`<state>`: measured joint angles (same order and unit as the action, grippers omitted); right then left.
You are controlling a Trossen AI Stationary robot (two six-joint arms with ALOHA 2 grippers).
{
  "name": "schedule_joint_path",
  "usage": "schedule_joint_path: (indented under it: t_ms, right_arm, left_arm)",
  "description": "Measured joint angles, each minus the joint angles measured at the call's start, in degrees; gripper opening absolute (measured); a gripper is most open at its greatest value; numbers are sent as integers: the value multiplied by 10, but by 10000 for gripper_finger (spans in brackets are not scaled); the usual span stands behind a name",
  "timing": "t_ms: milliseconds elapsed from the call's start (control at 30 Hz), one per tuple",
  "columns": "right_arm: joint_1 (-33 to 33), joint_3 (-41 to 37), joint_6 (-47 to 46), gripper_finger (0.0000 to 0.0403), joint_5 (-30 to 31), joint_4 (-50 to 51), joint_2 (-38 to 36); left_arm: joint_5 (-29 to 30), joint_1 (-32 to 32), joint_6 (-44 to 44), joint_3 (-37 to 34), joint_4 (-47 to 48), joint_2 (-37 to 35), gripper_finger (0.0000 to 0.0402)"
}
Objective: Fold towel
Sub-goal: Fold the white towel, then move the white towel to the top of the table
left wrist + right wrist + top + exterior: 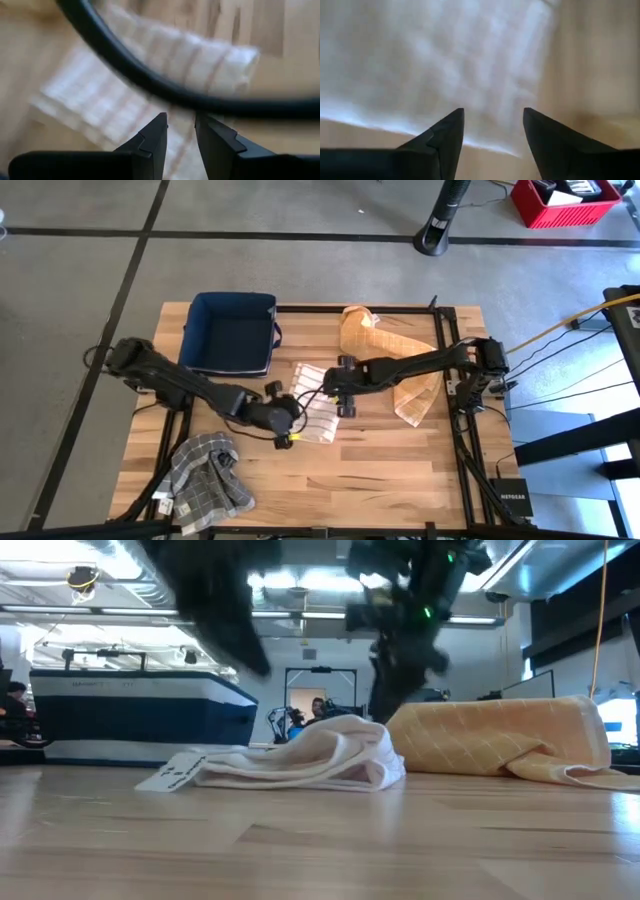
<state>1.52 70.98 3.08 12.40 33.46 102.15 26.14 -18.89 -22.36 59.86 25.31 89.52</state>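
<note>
Now your white striped cloth towel point(312, 408) lies folded mid wooden desk point(400, 470). Left pincer point(180, 131) narrow, empty, above it. Right pincer point(493, 131) wide, empty, above it, ready to grab.

Right gripper point(492, 125) jaws spread above the white towel point(445, 65)

Two dark, slim jointed arms carry black cables, a yellow tag near one wrist, and black wedge-shaped tapering fingers point(152, 145).
</note>
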Motion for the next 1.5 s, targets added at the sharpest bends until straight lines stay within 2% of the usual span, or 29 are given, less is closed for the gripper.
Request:
schedule_joint_path:
  t_ms: [67, 100, 200, 267, 400, 633, 800, 933, 1000, 1067, 1133, 1333, 1500]
  right_arm:
    - [-1, -9, -39, 206, -86, -64, 0]
    - [-1, -21, -55, 206, -110, -115, 1]
    - [0, -58, -116, 206, -126, -235, 22]
    - [-1, -75, -145, 206, -125, -258, 46]
    - [-6, -76, -129, 206, -88, -264, 85]
    - [-65, -74, 68, 206, -24, -273, 101]
    - [-128, -47, 146, 206, -24, -249, 103]
    - [-141, 24, 117, 206, -49, -99, 82]
    - [-134, 58, 75, 206, -88, -18, 66]
    - [-123, 67, 30, 206, -135, 22, 54]
    - [-106, 55, -4, 206, -156, 8, 50]
    - [-44, -41, -54, 206, -124, -113, 56]
    - [-1, -105, -66, 206, -30, -175, 53]
  left_arm:
    - [55, -12, 3, -1, 18, -34, 95]
    - [79, -18, -1, -3, 26, -48, 95]
    - [120, -35, -44, -11, 74, -78, 95]
    - [135, -43, -72, -13, 93, -87, 95]
    - [146, -52, -90, -14, 116, -84, 95]
    - [150, -54, -92, -14, 123, -82, 95]
    - [150, -54, -94, -14, 128, -81, 95]
    - [150, -54, -93, -14, 128, -80, 95]
    - [150, -54, -93, -14, 128, -80, 95]
    - [150, -54, -94, -14, 128, -80, 95]
    - [150, -54, -98, -14, 127, -77, 95]
    - [150, -61, -103, -14, 128, -62, 95]
    - [150, -63, -95, -14, 126, -56, 95]
